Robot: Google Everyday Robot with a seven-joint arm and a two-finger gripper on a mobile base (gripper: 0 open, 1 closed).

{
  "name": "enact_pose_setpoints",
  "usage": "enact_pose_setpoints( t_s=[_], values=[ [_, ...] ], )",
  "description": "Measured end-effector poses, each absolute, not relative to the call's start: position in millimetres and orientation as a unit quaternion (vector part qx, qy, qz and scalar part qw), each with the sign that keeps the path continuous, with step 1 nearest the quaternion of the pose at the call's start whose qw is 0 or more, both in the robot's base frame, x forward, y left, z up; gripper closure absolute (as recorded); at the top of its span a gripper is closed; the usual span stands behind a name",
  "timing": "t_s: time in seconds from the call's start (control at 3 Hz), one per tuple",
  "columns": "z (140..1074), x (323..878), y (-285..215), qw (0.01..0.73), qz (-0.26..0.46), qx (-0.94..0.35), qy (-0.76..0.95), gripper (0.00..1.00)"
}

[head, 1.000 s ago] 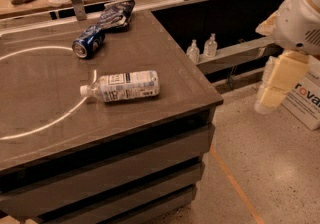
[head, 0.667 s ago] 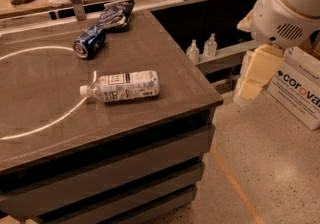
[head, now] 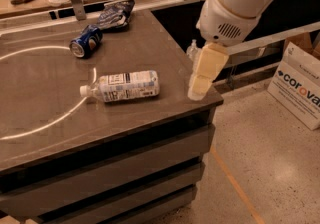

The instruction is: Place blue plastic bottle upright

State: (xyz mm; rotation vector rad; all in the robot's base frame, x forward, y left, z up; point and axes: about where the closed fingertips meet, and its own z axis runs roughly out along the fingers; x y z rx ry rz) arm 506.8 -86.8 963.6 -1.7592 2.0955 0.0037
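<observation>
The blue plastic bottle lies on its side near the middle of the brown table. Its white cap points left and its white-and-blue label faces up. My gripper hangs from the white arm over the table's right edge. It sits to the right of the bottle's base, about a hand's width away, and does not touch the bottle. It holds nothing that I can see.
A crushed blue soda can and a dark snack bag lie at the table's back. A white circle line marks the tabletop. A small clear pump bottle stands behind the gripper. A cardboard box stands on the floor at right.
The arm and gripper have swung left from beside the table to over its right edge, closer to the bottle. The bottle has not moved.
</observation>
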Motion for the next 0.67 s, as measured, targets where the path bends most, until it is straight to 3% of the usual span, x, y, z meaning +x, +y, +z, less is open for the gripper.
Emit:
enact_pose_setpoints(
  t_s=[0.67],
  values=[
    [935, 541, -7, 0.191, 0.011, -0.685, 0.703, 0.0]
  ],
)
